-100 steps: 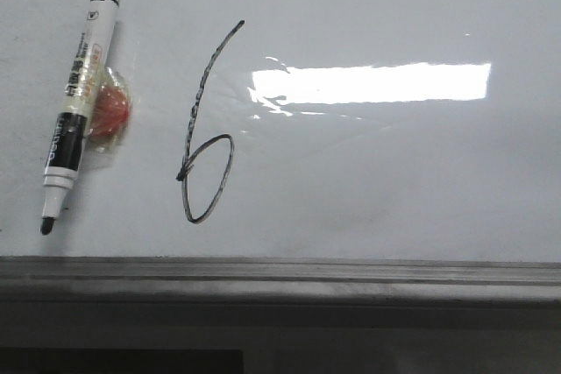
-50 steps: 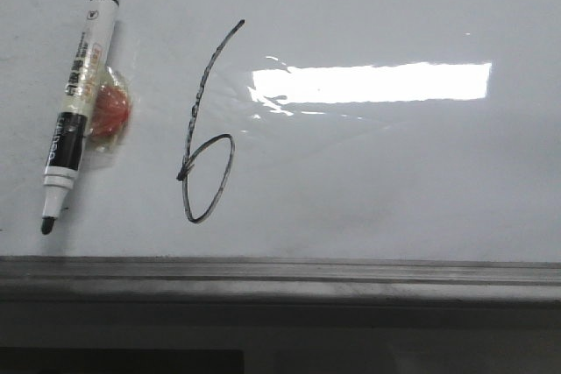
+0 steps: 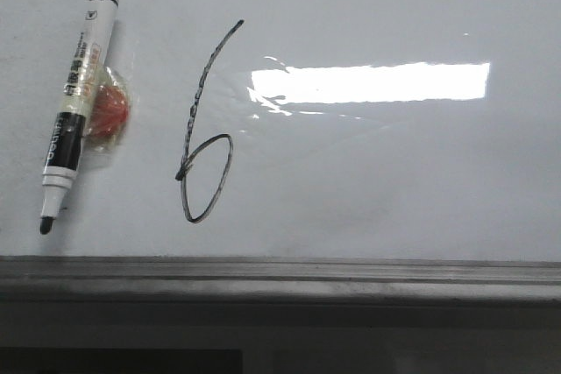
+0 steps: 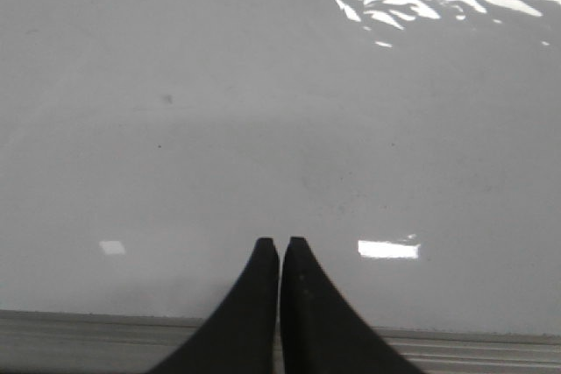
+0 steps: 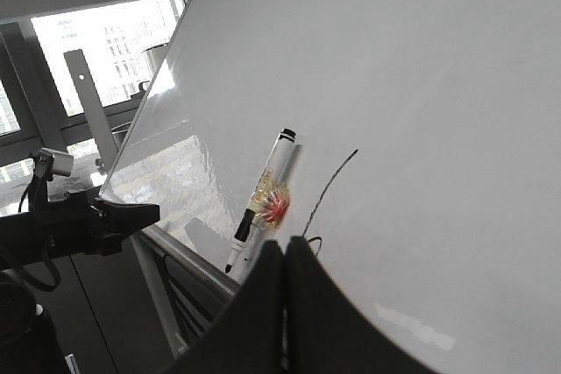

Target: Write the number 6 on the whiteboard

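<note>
The whiteboard (image 3: pixel 394 181) fills the front view, glossy and white. The number 6 (image 3: pixel 207 129) is drawn on it in thin black line, a slanted stem with an oval loop below. A black-and-white marker (image 3: pixel 77 107) lies uncapped on the board left of the 6, tip towards the frame, an orange-red piece (image 3: pixel 110 111) stuck to it. Neither gripper shows in the front view. My left gripper (image 4: pixel 280 243) is shut and empty over bare board. My right gripper (image 5: pixel 286 243) is shut and empty; its fingers hide the loop of the 6 (image 5: pixel 333 179). The marker (image 5: pixel 261 201) shows there too.
The board's grey metal frame (image 3: pixel 280 278) runs along its near edge and shows in the left wrist view (image 4: pixel 105 343). A bright lamp reflection (image 3: pixel 368 83) lies right of the 6. In the right wrist view a black arm part (image 5: pixel 79 221) and windows stand beyond the board's edge.
</note>
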Tool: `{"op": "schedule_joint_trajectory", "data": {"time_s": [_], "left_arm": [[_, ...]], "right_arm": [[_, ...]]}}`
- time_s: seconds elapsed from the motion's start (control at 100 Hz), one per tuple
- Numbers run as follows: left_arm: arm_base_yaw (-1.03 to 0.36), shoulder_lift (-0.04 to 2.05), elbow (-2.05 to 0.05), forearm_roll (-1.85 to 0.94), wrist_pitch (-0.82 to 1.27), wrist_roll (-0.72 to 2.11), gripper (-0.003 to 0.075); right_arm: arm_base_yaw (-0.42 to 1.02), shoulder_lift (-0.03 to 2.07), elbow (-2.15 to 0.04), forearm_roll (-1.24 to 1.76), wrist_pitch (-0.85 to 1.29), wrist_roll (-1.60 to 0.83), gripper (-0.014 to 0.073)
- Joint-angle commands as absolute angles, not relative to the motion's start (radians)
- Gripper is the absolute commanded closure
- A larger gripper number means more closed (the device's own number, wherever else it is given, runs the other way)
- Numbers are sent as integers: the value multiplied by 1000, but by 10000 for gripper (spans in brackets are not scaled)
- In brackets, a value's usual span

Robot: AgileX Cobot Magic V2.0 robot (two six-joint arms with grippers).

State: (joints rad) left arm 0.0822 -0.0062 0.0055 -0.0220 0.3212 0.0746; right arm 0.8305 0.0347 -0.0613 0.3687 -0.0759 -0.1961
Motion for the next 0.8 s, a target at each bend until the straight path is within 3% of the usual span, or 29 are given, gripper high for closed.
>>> {"op": "schedule_joint_trajectory", "data": {"time_s": [0.0, 0.11, 0.32, 0.47, 0.54, 0.74, 0.79], "left_arm": [[86, -36, 47, -23, 255, 64, 739], [86, -36, 47, -23, 255, 64, 739], [86, -36, 47, -23, 255, 64, 739], [86, -36, 47, -23, 255, 64, 739], [86, -36, 47, -23, 255, 64, 739], [86, -36, 47, -23, 255, 64, 739], [86, -36, 47, -23, 255, 64, 739]], "right_arm": [[816, 45, -85, 355, -158, -203, 658], [726, 69, -85, 309, -160, -203, 658], [391, 143, -85, 244, -157, -191, 658], [188, 145, -83, -45, -108, 67, 658], [126, 143, -68, -163, -108, 191, 658], [11, 107, 45, -134, -104, 195, 658], [0, 82, 37, -129, 18, 184, 658]]}}
